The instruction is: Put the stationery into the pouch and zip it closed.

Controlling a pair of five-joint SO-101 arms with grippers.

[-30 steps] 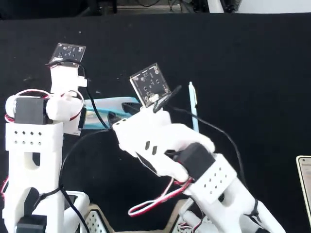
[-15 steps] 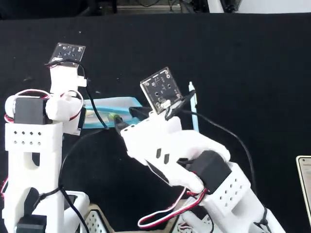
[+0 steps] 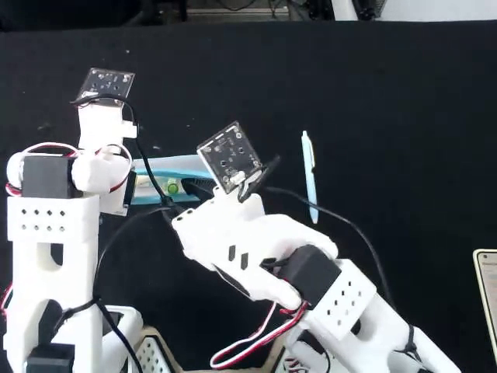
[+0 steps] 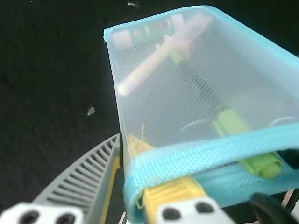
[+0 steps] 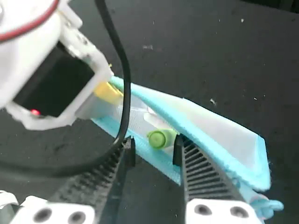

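Right end effector stands open, its jaws on either side of the green marker, which pokes from the mouth of the pouch. Left end effector pinches the pouch's corner above the surface. Since half a second ago the right arm has swung back toward the pouch, uncovering the blue pen beyond. Print on the label inside the pouch is too blurred to read.

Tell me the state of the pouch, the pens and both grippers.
pouch: unzipped, mouth open
green marker: in the pouch, end poking out
white pen: inside the pouch
blue pen: on the table, outside the pouch
left gripper: shut on the pouch
right gripper: jaws open astride the marker's end
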